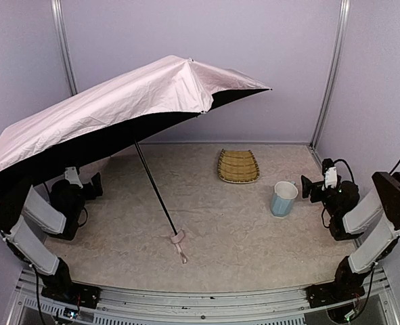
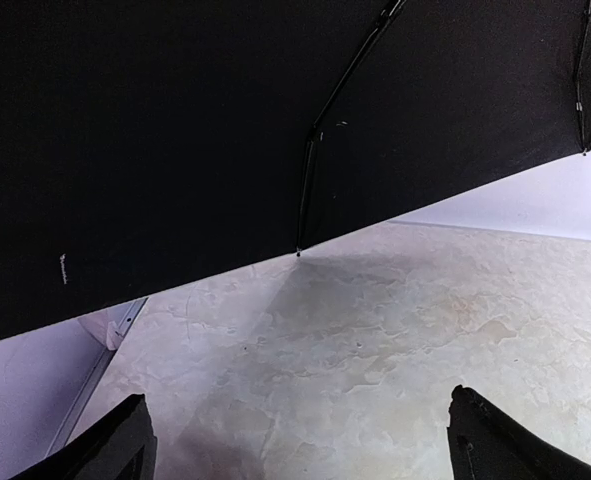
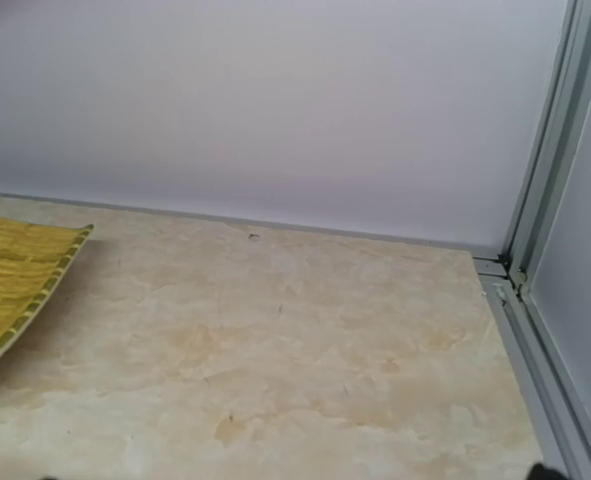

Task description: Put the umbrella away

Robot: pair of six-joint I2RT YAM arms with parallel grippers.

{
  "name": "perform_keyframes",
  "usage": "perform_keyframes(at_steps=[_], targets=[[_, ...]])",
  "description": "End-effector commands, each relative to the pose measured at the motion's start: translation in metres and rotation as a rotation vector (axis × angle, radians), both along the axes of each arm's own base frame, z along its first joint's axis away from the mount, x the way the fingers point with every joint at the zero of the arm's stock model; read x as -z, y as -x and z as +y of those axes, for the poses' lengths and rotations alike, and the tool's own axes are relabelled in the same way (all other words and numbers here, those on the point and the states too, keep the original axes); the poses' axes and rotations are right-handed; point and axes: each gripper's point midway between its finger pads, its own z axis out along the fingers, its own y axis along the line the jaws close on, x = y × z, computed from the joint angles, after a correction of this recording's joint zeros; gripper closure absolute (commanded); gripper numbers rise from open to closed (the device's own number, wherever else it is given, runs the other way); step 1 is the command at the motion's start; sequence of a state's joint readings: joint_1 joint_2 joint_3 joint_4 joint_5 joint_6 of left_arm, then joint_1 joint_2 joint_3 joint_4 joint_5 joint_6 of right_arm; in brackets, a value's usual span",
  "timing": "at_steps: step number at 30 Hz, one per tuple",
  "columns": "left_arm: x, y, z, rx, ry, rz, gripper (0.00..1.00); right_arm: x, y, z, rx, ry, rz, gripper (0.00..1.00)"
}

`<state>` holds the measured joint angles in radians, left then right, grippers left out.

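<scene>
Top external: umbrella stands open, handle on the desk, canopy tilted over the left jaws; left jaws and right jaws apart, empty; probably light, fabric slippery and floppy, so grasp the stiff shaft.

The umbrella rests on the table, left of tray and cup.

pale-pink umbrella with black lining, woven yellow tray, pale-blue cup
</scene>
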<state>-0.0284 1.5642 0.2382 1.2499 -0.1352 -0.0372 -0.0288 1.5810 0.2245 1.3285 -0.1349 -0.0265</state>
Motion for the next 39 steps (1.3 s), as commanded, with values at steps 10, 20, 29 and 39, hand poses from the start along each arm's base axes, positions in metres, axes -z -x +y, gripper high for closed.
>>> perform_keyframes(at_steps=[10,20,29,39], targets=[[-0.017,-0.004,-0.012,0.113,-0.002,-0.056,0.01,-0.005,-0.004,0.001,-0.014,0.008,-0.002,0.00],[-0.060,0.000,0.005,-0.214,-0.013,-0.032,0.01,-0.118,-0.019,0.095,-0.268,-0.069,0.160,0.00],[-0.055,-0.006,-0.033,-0.137,0.100,0.050,0.01,-0.102,0.103,0.391,-0.966,-0.053,0.351,0.00],[-0.055,-0.005,-0.058,-0.060,0.190,0.089,0.01,-0.051,0.050,0.545,-0.979,-0.026,0.621,0.02]])
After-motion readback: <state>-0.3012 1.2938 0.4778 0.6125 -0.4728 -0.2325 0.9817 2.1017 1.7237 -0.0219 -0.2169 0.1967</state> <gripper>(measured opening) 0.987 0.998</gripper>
